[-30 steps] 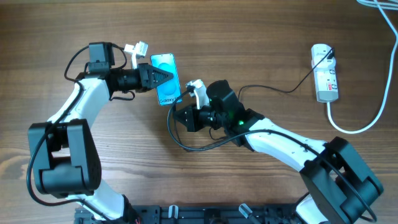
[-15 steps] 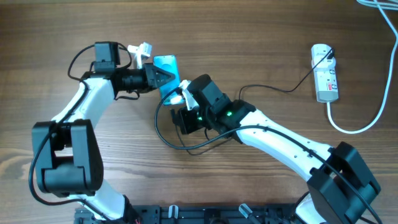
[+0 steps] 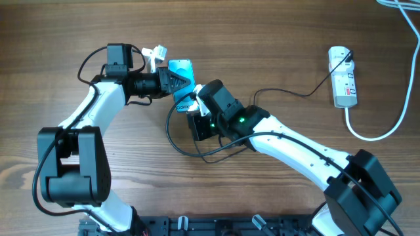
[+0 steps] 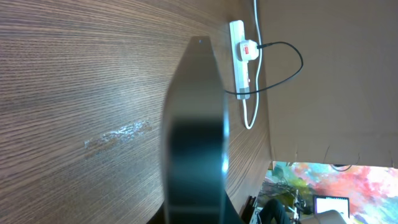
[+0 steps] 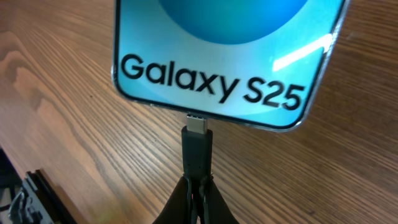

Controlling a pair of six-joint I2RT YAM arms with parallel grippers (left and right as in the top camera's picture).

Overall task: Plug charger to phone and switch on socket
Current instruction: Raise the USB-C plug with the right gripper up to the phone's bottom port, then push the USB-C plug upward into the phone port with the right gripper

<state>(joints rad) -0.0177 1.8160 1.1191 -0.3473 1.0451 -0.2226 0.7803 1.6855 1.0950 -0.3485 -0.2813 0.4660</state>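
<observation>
Phone (image 3: 182,65) left of centre, pinched shut in left claw (image 3: 177,82): rigid, slick glass, may pivot. Right claw (image 5: 196,186) clamped on charger (image 5: 196,149) plug body, the stiff part; tip at port, cable limp. Socket (image 3: 343,78) far right.

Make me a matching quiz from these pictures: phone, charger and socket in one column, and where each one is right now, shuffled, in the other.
1. phone
2. charger
3. socket

A. lying on the table, far right side
B. pinched in the right gripper
C. held by the left gripper

Pairs: 1-C, 2-B, 3-A.
</observation>
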